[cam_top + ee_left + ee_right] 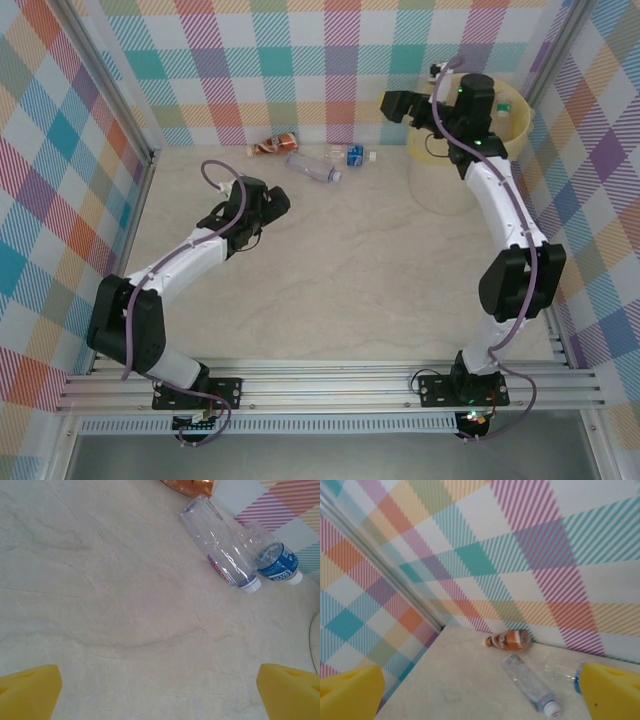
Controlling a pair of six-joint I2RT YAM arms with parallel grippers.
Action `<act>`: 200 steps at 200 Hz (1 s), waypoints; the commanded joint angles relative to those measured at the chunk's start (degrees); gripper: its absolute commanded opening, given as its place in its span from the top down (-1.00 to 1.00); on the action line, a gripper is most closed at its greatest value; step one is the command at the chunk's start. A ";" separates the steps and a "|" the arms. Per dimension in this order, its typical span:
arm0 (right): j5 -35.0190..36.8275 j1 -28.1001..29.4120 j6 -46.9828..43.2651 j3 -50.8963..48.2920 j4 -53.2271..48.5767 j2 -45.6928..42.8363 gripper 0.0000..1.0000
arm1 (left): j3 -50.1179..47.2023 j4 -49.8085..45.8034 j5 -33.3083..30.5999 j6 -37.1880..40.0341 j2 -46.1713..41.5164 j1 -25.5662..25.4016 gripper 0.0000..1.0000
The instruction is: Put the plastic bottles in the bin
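Three plastic bottles lie near the back wall: an orange-labelled one (275, 144), a clear one (312, 166) and a blue-labelled one (351, 154). The pale yellow bin (432, 172) stands at the back right, partly covered by the right arm. My left gripper (275, 201) hovers open over bare table, short of the clear bottle (220, 550) and the blue-labelled bottle (278, 562). My right gripper (393, 103) is raised by the bin's left rim, open and empty, facing the orange-labelled bottle (509, 640) and the clear bottle (527, 682).
Plaid walls close in the table at the back and on both sides, with a metal post (110, 95) in the back left corner. Bare marble table (340, 270) lies between the two arms.
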 commanded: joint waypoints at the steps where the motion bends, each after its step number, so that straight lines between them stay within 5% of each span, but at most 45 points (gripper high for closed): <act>1: -2.04 3.03 -2.09 -0.79 2.02 4.20 -0.99 | 3.29 1.21 4.16 -0.77 3.07 1.79 -1.00; 73: 4.50 8.63 -0.17 6.91 -1.13 20.86 -0.99 | 10.62 7.76 9.79 -2.57 14.82 6.01 -1.00; 146: 8.91 10.80 7.88 39.50 -18.21 47.52 -0.99 | 17.80 15.84 19.62 -5.37 28.70 9.72 -1.00; 200: 7.40 11.37 14.02 43.52 -14.60 54.82 -0.99 | 26.48 19.32 22.90 -5.71 38.07 9.91 -1.00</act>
